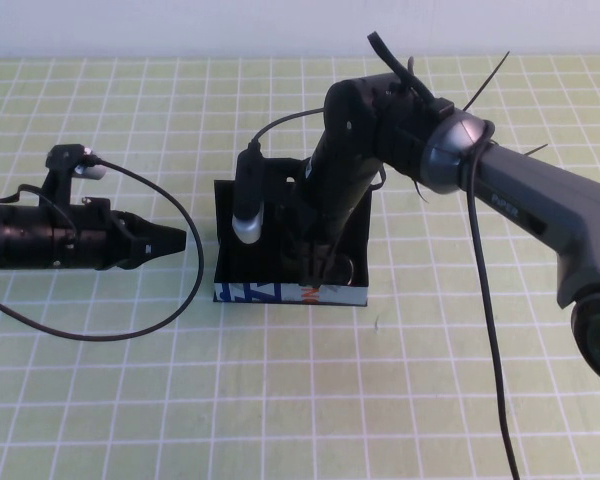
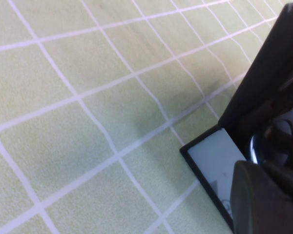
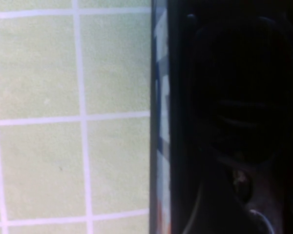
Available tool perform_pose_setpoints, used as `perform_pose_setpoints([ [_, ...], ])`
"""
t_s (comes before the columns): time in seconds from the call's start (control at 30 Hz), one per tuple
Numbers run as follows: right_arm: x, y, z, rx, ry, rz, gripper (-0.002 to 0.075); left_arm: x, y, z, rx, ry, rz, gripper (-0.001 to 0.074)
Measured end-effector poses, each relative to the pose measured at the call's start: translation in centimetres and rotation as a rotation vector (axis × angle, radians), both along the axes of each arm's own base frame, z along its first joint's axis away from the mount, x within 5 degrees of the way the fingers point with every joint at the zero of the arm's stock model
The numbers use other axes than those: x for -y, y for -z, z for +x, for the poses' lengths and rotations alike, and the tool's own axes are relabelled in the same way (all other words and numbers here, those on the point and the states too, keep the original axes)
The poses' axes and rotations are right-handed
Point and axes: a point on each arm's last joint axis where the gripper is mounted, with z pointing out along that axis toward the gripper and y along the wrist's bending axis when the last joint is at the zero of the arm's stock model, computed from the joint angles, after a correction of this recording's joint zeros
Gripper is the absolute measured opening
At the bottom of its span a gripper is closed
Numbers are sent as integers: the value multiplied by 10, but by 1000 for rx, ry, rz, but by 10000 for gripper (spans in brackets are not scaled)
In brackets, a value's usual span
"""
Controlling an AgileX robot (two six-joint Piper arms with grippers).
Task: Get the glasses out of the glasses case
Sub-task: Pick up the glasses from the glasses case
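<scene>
Glasses case (image 1: 290, 250) open at centre of green gridded desk (image 1: 130, 400), flap lid standing at far side, light-blue printed front facing robot. Right tool (image 1: 318, 268) reaching down inside case; cannot tell if open or closed. Glasses (image 1: 342, 268) in case, rounded lens edge showing beside right tool. Left tool (image 1: 170, 241) closed, empty, hovering just left of case.

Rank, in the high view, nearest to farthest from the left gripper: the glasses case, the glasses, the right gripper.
From the left gripper, left of the case:
1. glasses case, its left wall closest.
2. glasses, reaching into the case's left part.
3. right gripper, inside the case, farther right.
</scene>
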Motion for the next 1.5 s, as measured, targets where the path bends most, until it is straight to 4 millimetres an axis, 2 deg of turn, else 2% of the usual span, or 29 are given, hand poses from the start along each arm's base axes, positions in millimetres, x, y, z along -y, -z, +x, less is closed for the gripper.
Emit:
perform_pose_setpoints([
  [0.3,2,1,1,19,-4,-26,281,0,0,0,0,0,0,-4],
  [0.47,3,1,1,14,-7,-33,209,0,0,0,0,1,-1,-4],
  [0.73,3,-3,-1,4,-10,-32,35,1,-1,-1,-1,9,-9,-4],
  [1.0,4,-13,-1,-28,49,-36,6,2,-2,-2,-3,25,-29,-4],
  [1.17,3,-45,1,-8,144,10,5,5,-8,-4,2,44,-81,-4],
  [1.27,5,-69,-1,16,199,62,5,5,-19,-5,25,44,-82,-4],
  [1.4,13,-110,-11,38,300,131,5,5,-38,-10,64,44,-87,-4],
  [1.5,29,-145,-21,69,438,176,5,5,-54,-15,103,54,-73,-4],
])
